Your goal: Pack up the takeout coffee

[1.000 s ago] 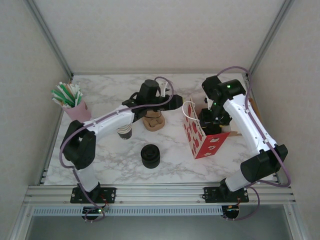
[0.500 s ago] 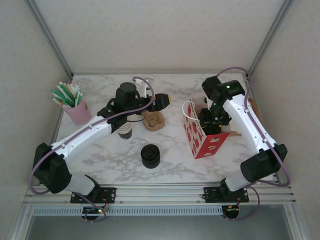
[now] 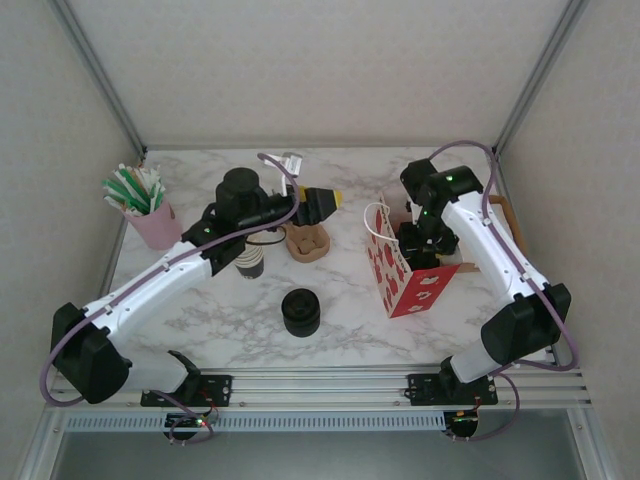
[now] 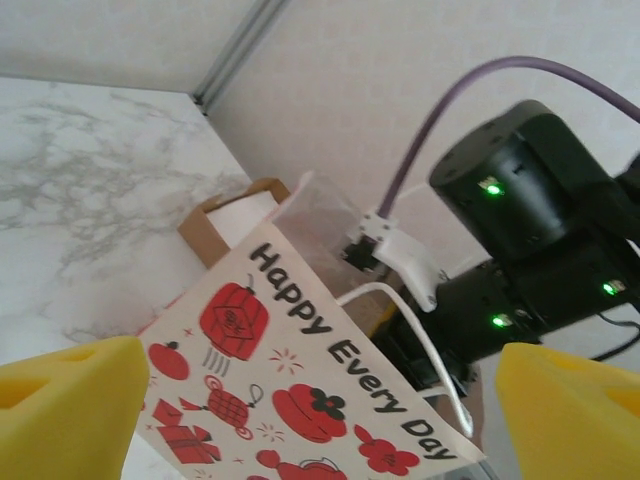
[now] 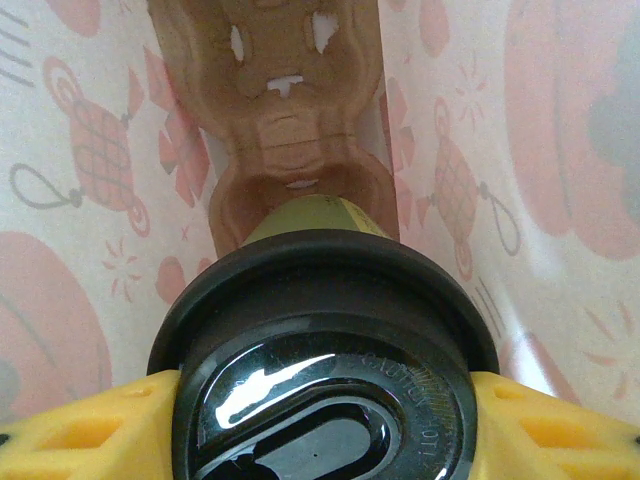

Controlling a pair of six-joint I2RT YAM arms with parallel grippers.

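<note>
marble worktop (image 3: 350,325) in a walled bay. right tool (image 5: 325,430) is down inside the red bag (image 3: 410,275), clenched on the coffee (image 5: 322,340) at its black lid, above a brown tray (image 5: 285,110) in the bag. left tool (image 4: 320,400) released wide, facing the bag.

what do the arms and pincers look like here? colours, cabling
The left arm and right arm have white link shells, black joints and a mauve cable looping along each. The right wrist carries green LEDs. The left pincer and right pincer have black bodies, yellow fingers.
</note>
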